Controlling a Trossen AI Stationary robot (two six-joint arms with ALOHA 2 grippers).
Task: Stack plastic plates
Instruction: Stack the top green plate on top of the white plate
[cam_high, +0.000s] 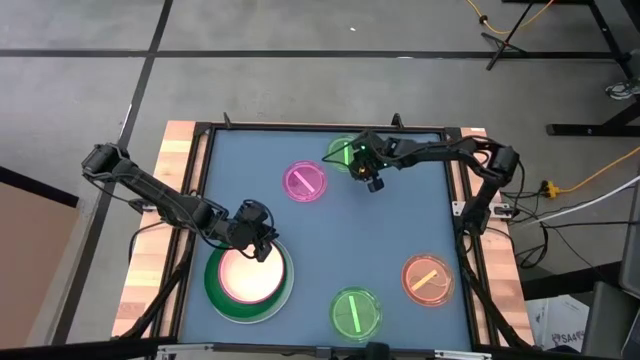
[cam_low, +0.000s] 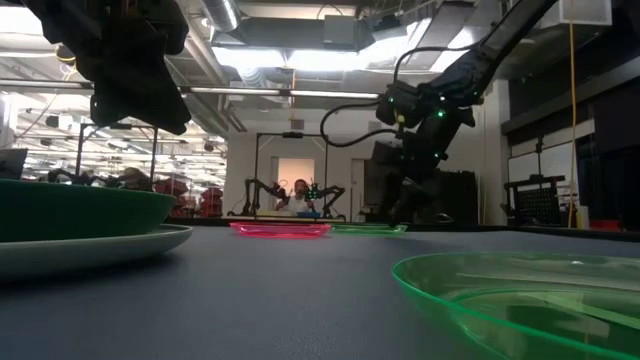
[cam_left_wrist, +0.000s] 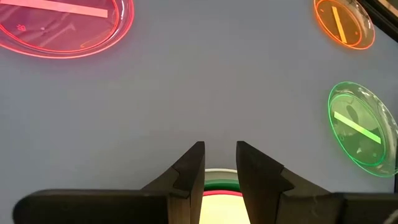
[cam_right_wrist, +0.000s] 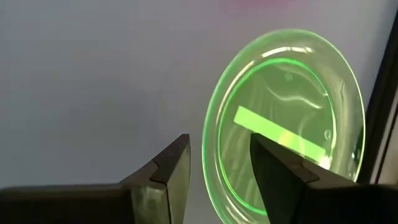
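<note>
Tabletop: green plate (cam_right_wrist: 286, 130) under right hand (cam_right_wrist: 219, 163).

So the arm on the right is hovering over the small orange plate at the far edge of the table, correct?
Not quite: the plate under the right gripper is a small green plate, as the right wrist view shows. The orange plate lies at the near right, untouched.

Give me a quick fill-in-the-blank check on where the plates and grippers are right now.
1. The left gripper hovers over the stack of large plates, whose dark rim is ____.
2. The right gripper is at the edge of a small ____ plate at the far side.
3. The small plate near the right edge of the table is ____.
4. Small green plates on the table: ____.

Answers: green; green; orange; two
</note>
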